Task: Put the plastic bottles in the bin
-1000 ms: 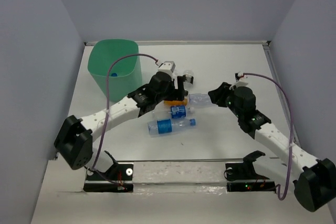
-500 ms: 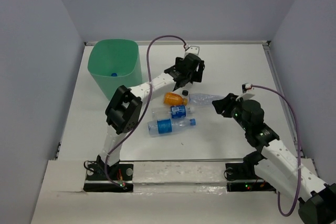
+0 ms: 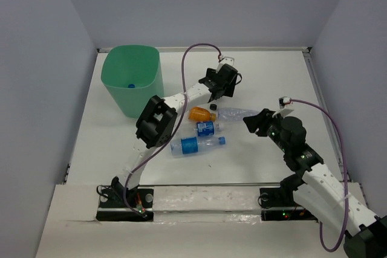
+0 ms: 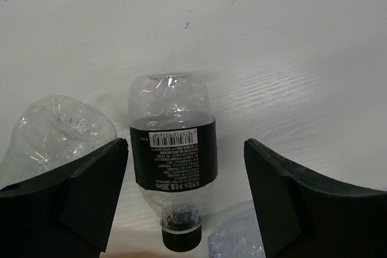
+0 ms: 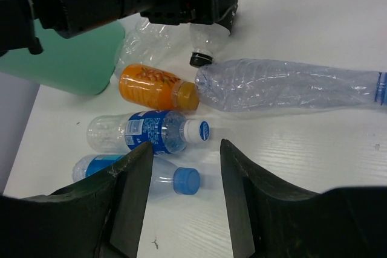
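Plastic bottles (image 5: 284, 86), six outside, one bin (image 3: 136, 102)

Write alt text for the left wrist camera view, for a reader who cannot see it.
A clear bottle with a black label lies on the white table between the wide-open black fingers of the left gripper, its black cap toward the camera. At the picture's left edge a crushed clear bottle lies partly behind one finger.

White table (image 3: 272, 77): mint bin (image 3: 124, 98) stands upper left; lying mid-frame, close together: orange btl (image 3: 199, 113), 2 blue-label btls (image 3: 205, 128), long crushed clear btl (image 3: 239, 113), black-label btl (image 4: 173, 149).
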Robot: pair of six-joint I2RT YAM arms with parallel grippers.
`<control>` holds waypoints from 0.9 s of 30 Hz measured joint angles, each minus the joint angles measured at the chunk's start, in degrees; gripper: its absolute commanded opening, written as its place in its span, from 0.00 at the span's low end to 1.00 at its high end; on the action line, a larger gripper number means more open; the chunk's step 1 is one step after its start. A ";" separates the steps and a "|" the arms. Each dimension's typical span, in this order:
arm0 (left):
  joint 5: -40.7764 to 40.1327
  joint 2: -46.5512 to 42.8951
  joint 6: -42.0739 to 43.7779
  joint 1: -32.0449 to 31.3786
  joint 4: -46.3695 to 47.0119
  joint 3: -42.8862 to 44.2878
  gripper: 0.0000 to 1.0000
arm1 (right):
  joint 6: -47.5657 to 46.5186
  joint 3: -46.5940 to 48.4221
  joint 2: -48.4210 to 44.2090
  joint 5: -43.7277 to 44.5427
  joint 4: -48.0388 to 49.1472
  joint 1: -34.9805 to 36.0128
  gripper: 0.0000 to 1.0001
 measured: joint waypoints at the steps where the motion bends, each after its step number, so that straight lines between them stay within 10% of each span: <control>1: -0.13 0.63 0.11 0.00 -0.20 0.31 0.86 | -0.02 0.00 0.00 -0.59 0.00 0.00 0.56; 27: 4.57 -3.15 2.93 0.48 4.55 -1.70 0.56 | -0.66 1.18 2.43 -5.03 0.57 0.00 0.64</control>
